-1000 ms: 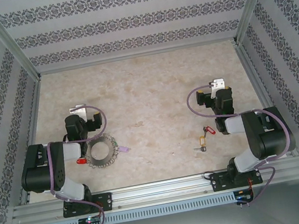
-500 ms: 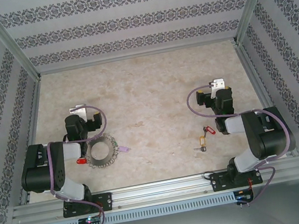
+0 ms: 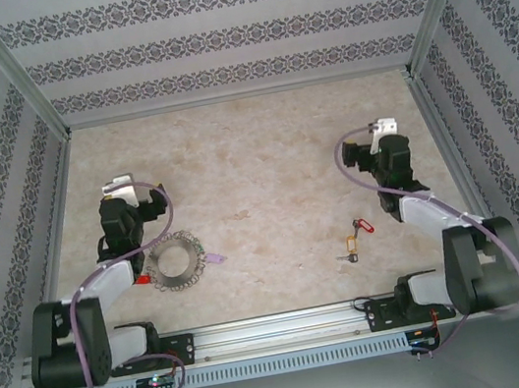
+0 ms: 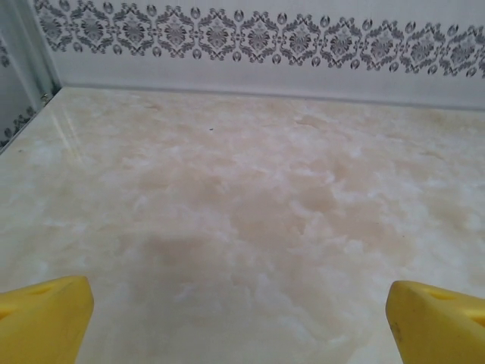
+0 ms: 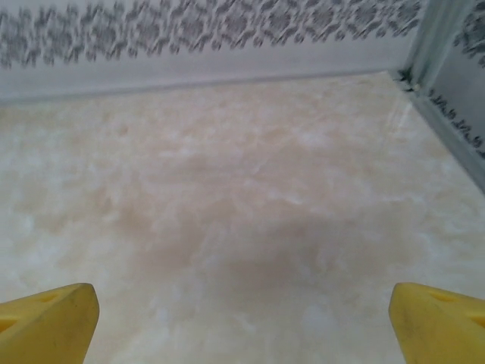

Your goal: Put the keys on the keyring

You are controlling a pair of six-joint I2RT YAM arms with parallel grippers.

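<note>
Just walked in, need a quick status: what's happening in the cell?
Two arms, nothing picked up yet. The left gripper and right gripper are both open and empty over the table. The keyring lies flat beside the left arm, with a lilac key just right of it and a red key just left of it. Red and yellow keys lie loose near the right arm, not on the ring.

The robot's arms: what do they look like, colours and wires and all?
The left arm and right arm are chunky black joints linked by pale grey shells, each trailed by a looping lilac cable and topped by a small white piece. The left fingers and right fingers are bright yellow wedges.
</note>
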